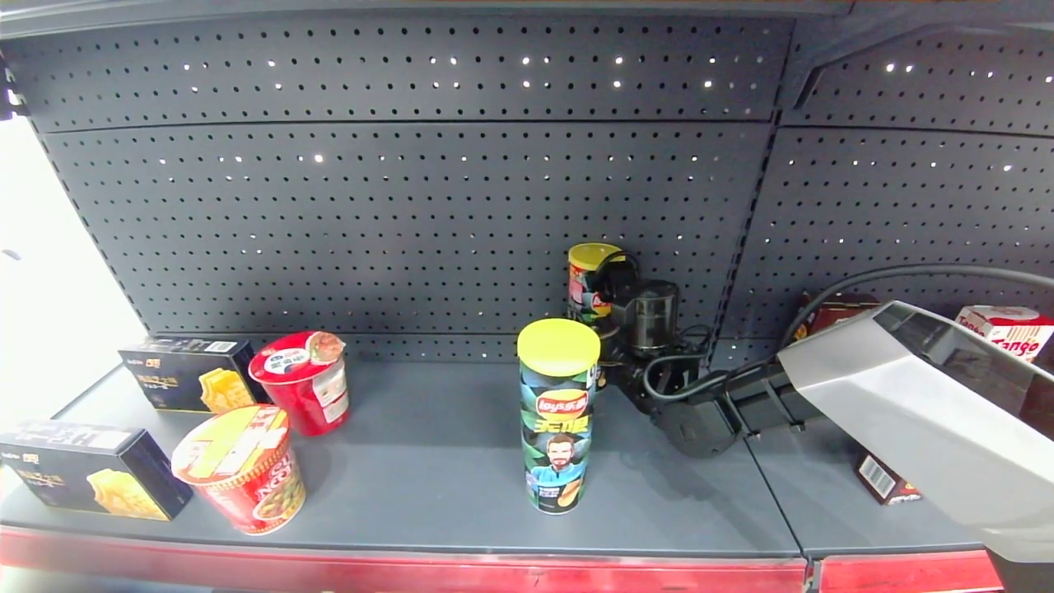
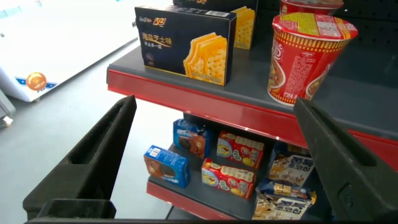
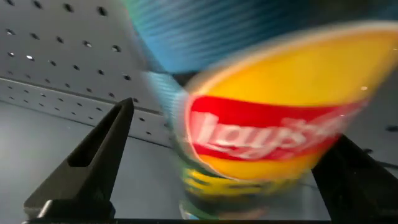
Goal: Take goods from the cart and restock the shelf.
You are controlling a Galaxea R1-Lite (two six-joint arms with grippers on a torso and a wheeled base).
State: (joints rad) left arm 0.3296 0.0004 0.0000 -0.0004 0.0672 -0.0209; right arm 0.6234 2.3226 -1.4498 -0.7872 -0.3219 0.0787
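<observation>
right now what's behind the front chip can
A second yellow-lidded chip can by the pegboard, the right gripper at it. Its lower half is hidden by the front can.

1. Dark grey metal shelf (image 1: 428, 469), red front lip.
2. Ten o'clock: dark cardboard cracker box (image 1: 193, 375), red noodle cup (image 1: 300, 383).
3. Eight o'clock: second box (image 1: 86, 469), second cup (image 1: 243, 469).
4. Centre: upright yellow-lidded chip can (image 1: 558, 416).

brand logo on the chip can (image 1: 558, 416), barcode on a box (image 1: 883, 480).
</observation>
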